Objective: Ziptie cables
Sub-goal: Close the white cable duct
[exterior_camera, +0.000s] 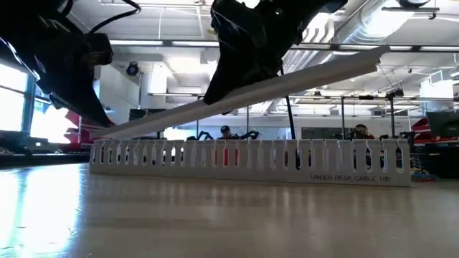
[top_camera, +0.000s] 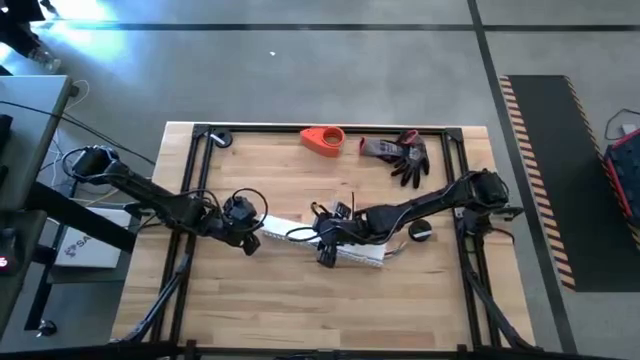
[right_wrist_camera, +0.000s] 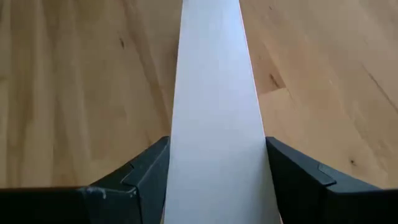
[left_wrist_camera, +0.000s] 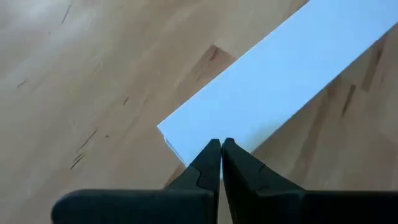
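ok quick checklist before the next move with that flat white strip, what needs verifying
1. Left end effector pinching the end of the flat white strip: no, fingers closed and empty over it.
2. Right end effector holding the strip across its width: ok, a finger on each side.
3. Strip lifted off the white slotted channel: ok at the raised end; the low end still rests on the channel.
4. Cables seated in the channel: cannot tell, only dark shapes show through the slots.
5. Orange tape dispenser and dark glove away from the work: ok, both near the far table edge.
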